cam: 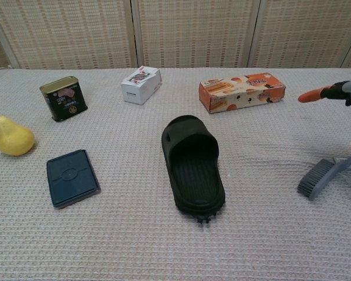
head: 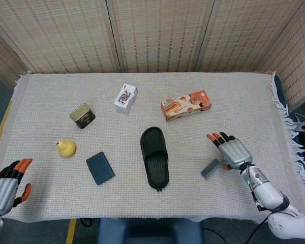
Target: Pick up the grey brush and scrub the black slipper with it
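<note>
The black slipper (head: 155, 157) (cam: 193, 170) lies sole down in the middle of the table, its toe pointing away from me. To its right the grey brush (head: 210, 167) (cam: 316, 178) lies on the cloth, its handle angled toward my right hand (head: 234, 151). That hand hovers just right of and above the brush with its fingers (cam: 322, 93) stretched out and holds nothing. Whether its thumb still touches the handle I cannot tell. My left hand (head: 5, 185) sits at the table's near left corner, empty, with its fingers apart.
On the left are a yellow pear (head: 65, 148), a dark blue case (head: 100, 168) and a green tin (head: 82, 115). Behind the slipper stand a white card box (head: 125, 97) and an orange snack box (head: 185, 104). The cloth's fringed edge (head: 287, 127) runs along the right.
</note>
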